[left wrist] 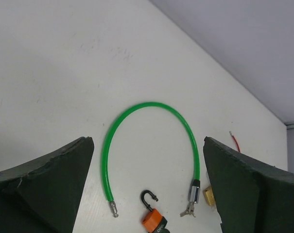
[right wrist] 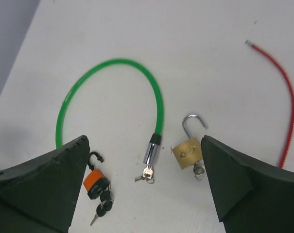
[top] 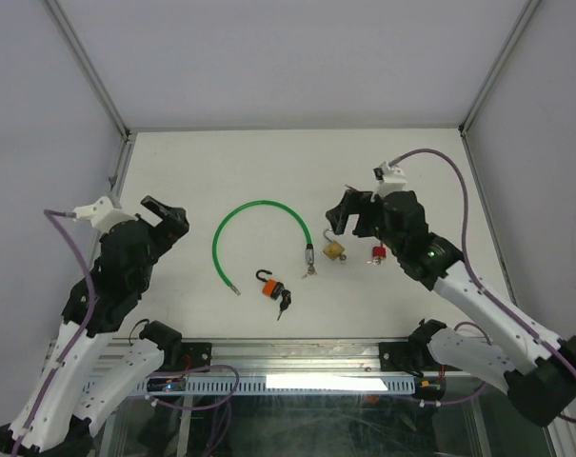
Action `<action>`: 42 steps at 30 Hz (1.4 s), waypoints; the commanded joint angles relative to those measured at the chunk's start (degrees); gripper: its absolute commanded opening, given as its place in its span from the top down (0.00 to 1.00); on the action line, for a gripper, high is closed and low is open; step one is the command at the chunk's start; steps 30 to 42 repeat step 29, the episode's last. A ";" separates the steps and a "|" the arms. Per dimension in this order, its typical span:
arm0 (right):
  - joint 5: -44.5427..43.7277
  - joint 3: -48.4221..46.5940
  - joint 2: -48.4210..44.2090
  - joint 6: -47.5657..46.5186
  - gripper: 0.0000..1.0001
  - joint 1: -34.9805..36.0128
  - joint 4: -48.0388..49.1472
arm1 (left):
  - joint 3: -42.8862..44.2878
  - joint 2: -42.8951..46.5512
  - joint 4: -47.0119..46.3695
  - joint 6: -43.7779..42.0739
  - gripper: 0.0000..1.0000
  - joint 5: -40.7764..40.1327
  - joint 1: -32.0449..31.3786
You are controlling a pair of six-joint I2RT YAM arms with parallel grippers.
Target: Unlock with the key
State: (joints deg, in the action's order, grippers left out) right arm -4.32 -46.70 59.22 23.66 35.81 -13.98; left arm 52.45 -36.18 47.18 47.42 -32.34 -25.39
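The left gripper [top: 171,219], jaws wide apart and empty, hangs left of the green cable lock [top: 259,205]. The orange padlock [top: 271,288] lies mid-table. To its right is the brass padlock [right wrist: 188,153], shackle swung open, key [right wrist: 198,170] in its base (only the right wrist view shows this). The right gripper [top: 352,217] gapes empty just beyond it.

**INVENTORY OF ITEMS ON THE WORK SURFACE**

Padlocks: two.
- One brass padlock [right wrist: 188,153].
- One orange padlock [right wrist: 95,183].

Cables: two.
- One green cable [top: 259,204].
- One red cable [right wrist: 287,97].

Key sets: four.
- One silver key bunch [right wrist: 146,174] at the metal end of the green cable.
- One black-headed key bunch [right wrist: 104,204] at the orange padlock.
- One silver key [right wrist: 199,170] at the base of the brass padlock.
- One silver key bunch at the red cable's lock.

The exact number of keys in each bunch cannot be told.

Robot arms: two, the left arm [top: 107,286] and the right arm [top: 478,295].

Table [top: 221,162]: one.
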 commanded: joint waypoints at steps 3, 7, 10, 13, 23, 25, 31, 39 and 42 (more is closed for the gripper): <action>-14.50 2.69 -17.83 -4.56 0.00 -0.38 -2.76 | 1.86 10.42 -5.64 -12.66 0.01 -1.79 0.78; -19.31 7.00 -24.97 -4.81 0.00 -0.35 -3.85 | 0.15 15.82 -8.16 -15.83 0.01 -0.41 0.78; -20.09 9.89 -28.63 -4.16 0.00 -0.36 -3.64 | -3.34 19.44 -11.24 -16.94 0.01 1.17 0.78; -20.38 13.01 -30.96 -3.81 0.00 -0.39 -2.03 | -5.58 20.95 -12.68 -17.20 0.01 1.53 0.78; -20.57 15.54 -30.68 -4.87 0.00 -0.37 1.77 | -5.23 18.38 -12.90 -18.20 0.01 1.14 0.78; -19.42 15.62 -30.51 -5.83 0.00 -0.39 2.38 | -5.19 18.18 -12.94 -18.16 0.01 1.06 0.77; -19.83 15.57 -30.04 -5.87 0.00 -0.37 2.51 | -5.33 18.25 -13.47 -18.32 0.01 0.90 0.78; -19.83 15.57 -30.04 -5.87 0.00 -0.37 2.51 | -5.33 18.25 -13.47 -18.32 0.01 0.90 0.78; -19.83 15.57 -30.04 -5.87 0.00 -0.37 2.51 | -5.33 18.25 -13.47 -18.32 0.01 0.90 0.78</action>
